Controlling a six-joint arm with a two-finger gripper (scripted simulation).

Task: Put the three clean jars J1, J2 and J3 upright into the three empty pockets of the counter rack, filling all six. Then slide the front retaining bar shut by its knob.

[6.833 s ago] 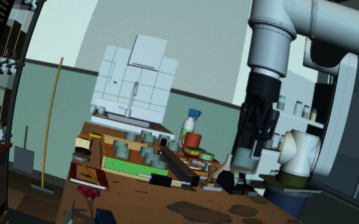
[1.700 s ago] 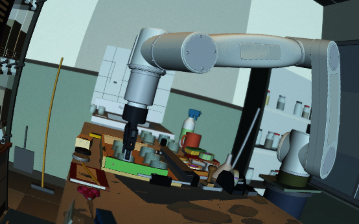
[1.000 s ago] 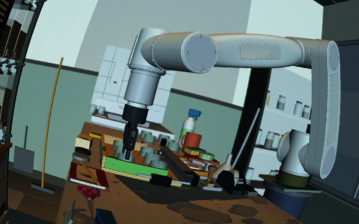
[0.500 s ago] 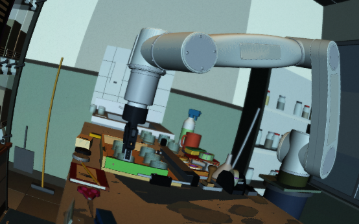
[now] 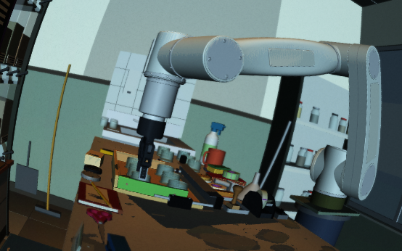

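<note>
Several grey jars (image 5: 169, 177) stand upright in the pockets of the counter rack (image 5: 151, 181), behind its green front panel (image 5: 151, 187). My gripper (image 5: 143, 175) reaches straight down into the rack's front left pocket, around a jar (image 5: 135, 173) there. The gripper is open and holds nothing. More grey jars (image 5: 167, 153) stand at the rack's far side. A dark bar (image 5: 199, 185) runs along the rack's right side, and a black knob (image 5: 180, 201) sits at the rack's front edge. The gripper hides most of the front left jar.
The brown counter (image 5: 195, 232) stretches toward the camera. A red book (image 5: 99, 197) and flat discs lie left of the rack. A red mug (image 5: 215, 157), a spray bottle (image 5: 211, 139), tape rolls and a funnel crowd the right. A broom (image 5: 55, 141) leans at the left wall.
</note>
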